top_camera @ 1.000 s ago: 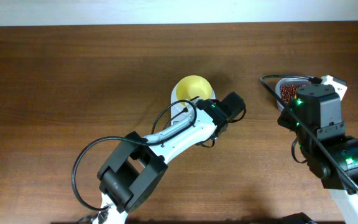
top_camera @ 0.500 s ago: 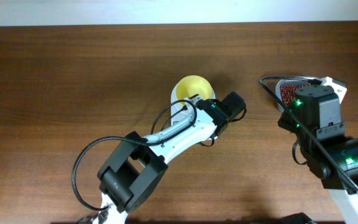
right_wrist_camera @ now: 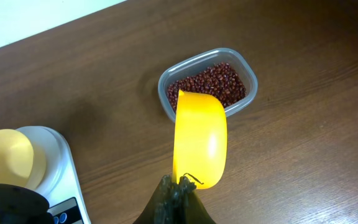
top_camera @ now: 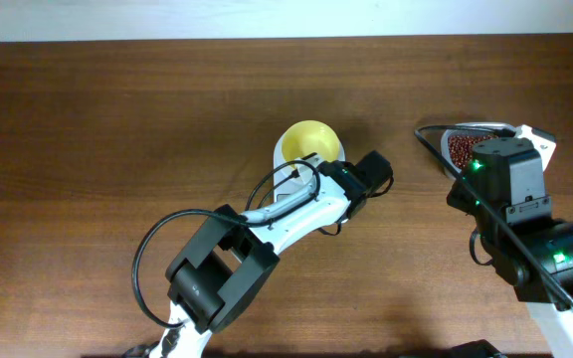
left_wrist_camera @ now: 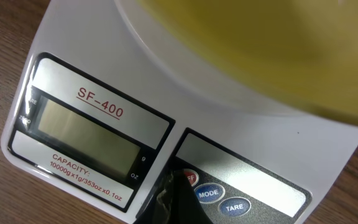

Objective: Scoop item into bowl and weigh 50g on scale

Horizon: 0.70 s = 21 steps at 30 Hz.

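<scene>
The pale yellow bowl [top_camera: 309,142] sits on the white scale [left_wrist_camera: 73,56], whose display [left_wrist_camera: 89,137] is blank. My left gripper [left_wrist_camera: 175,182] is shut with nothing in it, its tip touching the red button [left_wrist_camera: 191,177] beside the blue MODE button [left_wrist_camera: 208,193]. My right gripper [right_wrist_camera: 178,182] is shut on the handle of a yellow scoop [right_wrist_camera: 199,140]. The scoop hangs above the table just short of the clear container [right_wrist_camera: 166,93] of red-brown beans [right_wrist_camera: 219,81]. From above, the right wrist hides the scoop.
The left arm [top_camera: 267,224] stretches diagonally from the front edge to the scale. The right arm [top_camera: 525,229] stands at the right, its cable looping over the beans container [top_camera: 463,147]. Bare wood lies between scale [right_wrist_camera: 64,168] and container.
The left arm's rear links have shifted slightly to the right while its tip stays at the scale's buttons. The right arm with the scoop has barely moved.
</scene>
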Tool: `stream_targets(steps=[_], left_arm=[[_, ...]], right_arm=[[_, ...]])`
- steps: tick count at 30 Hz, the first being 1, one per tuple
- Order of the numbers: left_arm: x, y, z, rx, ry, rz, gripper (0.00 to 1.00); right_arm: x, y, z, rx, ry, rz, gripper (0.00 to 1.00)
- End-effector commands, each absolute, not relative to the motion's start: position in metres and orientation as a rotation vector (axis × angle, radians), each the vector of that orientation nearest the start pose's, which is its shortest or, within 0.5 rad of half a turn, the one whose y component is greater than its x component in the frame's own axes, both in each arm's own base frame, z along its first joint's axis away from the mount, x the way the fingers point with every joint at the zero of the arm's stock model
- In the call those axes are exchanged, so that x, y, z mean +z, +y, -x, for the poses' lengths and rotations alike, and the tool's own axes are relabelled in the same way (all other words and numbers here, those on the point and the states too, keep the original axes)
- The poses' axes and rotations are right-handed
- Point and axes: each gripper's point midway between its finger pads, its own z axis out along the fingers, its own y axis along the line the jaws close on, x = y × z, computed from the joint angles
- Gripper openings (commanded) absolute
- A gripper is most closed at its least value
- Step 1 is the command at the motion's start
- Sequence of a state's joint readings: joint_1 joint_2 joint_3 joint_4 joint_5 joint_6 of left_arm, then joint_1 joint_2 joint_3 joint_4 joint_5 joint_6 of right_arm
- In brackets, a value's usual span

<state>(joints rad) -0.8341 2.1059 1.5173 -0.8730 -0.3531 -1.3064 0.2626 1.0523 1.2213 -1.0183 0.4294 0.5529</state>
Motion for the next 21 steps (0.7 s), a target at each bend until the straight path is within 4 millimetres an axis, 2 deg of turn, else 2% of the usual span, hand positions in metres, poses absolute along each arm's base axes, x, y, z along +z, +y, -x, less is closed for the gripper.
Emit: stream_targets(steps=[1, 8, 21], left_arm=[[0.0196, -0.2687, -0.3271, 0.114, 2.676, 0.687, 0.0], [0.0204, -0.2736, -0.3318, 0.079, 2.661, 0.691, 0.0], [0.021, -0.2709, -0.3322, 0.096, 2.654, 0.688, 0.0]], right_arm=[[0.2845, -0.001, -0.2814, -0.119, 2.222, -0.532, 0.04], [0.2835, -0.0013, -0.2803, -0.123, 2.227, -0.531, 0.04], [0.281, -0.002, -0.2778, -0.132, 2.242, -0.529, 0.04]])
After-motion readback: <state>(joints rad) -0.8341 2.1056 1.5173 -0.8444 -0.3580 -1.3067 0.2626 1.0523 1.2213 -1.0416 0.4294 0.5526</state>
